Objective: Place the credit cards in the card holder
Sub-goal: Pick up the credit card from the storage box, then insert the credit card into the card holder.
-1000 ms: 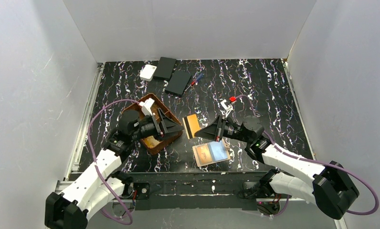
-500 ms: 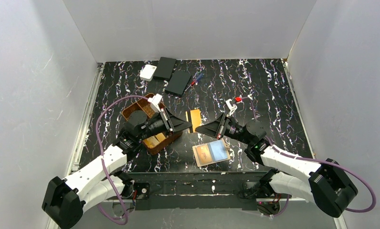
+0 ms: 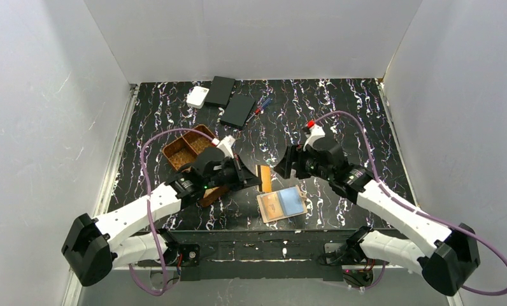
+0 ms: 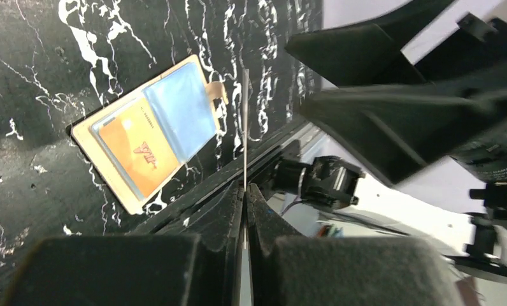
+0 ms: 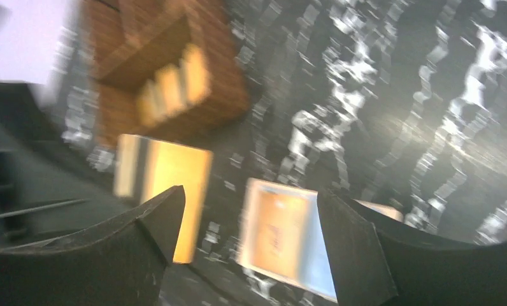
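The card holder [image 3: 281, 204] lies open and flat close to the near edge of the table [image 3: 353, 108], about midway along it. It is a tan-beige fold with glossy clear pockets. One pocket holds an orange card [image 4: 133, 150], the next a bluish card [image 4: 178, 105], and a small clasp tab [image 4: 216, 89] sticks out at the bluish end.

Just beyond it, the left gripper [image 3: 256, 178] has its black fingers pressed together on a credit card [image 3: 264, 179], a thin orange-gold plastic rectangle. The card is held on edge above the black, white-veined surface, and the left wrist view shows it as a bare sliver. The white-shelled left arm reaches low and diagonally from the near left corner toward the middle, crossing the near end of a brown woven tray [image 3: 186, 148].

Facing it, the right gripper [image 3: 281, 167] stands with its fingers spread wide and nothing between them. It is close beside the card, with a gap showing from above. The right arm rises from the near right corner, its wrist bent back toward the middle.

Near the far edge, left of centre, sit a white square box [image 3: 197, 97], two flat black boxes [image 3: 238, 110] and a screwdriver [image 3: 261, 105].
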Robot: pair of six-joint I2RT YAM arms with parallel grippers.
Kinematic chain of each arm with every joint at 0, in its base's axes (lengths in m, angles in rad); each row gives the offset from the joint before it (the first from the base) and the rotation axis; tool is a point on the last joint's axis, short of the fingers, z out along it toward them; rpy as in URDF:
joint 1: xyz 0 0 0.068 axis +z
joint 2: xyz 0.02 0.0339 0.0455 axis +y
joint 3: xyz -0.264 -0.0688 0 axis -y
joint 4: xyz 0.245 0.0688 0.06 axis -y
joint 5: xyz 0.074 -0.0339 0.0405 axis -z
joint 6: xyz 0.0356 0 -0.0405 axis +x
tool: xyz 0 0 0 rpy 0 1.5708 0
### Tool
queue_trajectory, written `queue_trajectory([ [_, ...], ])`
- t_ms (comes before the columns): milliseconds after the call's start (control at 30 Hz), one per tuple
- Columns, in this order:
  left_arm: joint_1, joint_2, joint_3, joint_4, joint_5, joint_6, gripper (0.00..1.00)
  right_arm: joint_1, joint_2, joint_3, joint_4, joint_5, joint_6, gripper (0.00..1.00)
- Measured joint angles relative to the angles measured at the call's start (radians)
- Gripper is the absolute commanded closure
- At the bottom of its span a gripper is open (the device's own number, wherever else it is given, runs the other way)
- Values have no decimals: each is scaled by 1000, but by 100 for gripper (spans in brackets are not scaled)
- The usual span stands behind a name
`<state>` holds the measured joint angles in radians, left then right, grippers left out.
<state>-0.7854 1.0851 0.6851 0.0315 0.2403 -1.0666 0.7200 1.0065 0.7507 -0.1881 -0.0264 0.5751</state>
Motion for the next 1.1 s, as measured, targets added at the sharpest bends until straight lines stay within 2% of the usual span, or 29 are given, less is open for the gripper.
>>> queue_trajectory([
  [67, -32, 34, 63, -72, -40, 21, 100, 0, 56, 9, -109, 33, -74, 37],
  [167, -56, 103, 104, -97, -72, 23, 100, 0, 137, 1, -230, 44, -128, 57],
  [233, -76, 161, 105, -97, -97, 21, 100, 0, 163, -10, -274, 51, -143, 59],
  [433, -158, 364, 114, -88, -110, -7, 100, 0, 170, -33, -310, 80, -144, 56],
  [800, -164, 409, 102, -19, -110, -88, 100, 0, 213, -126, -241, 133, -94, 62],
  [933, -165, 409, 88, -3, -110, -101, 100, 0, 236, -149, -197, 135, -66, 73],
  [1100, -166, 409, 70, 13, -106, -109, 100, 0, 211, -186, -149, 143, -4, 91],
])
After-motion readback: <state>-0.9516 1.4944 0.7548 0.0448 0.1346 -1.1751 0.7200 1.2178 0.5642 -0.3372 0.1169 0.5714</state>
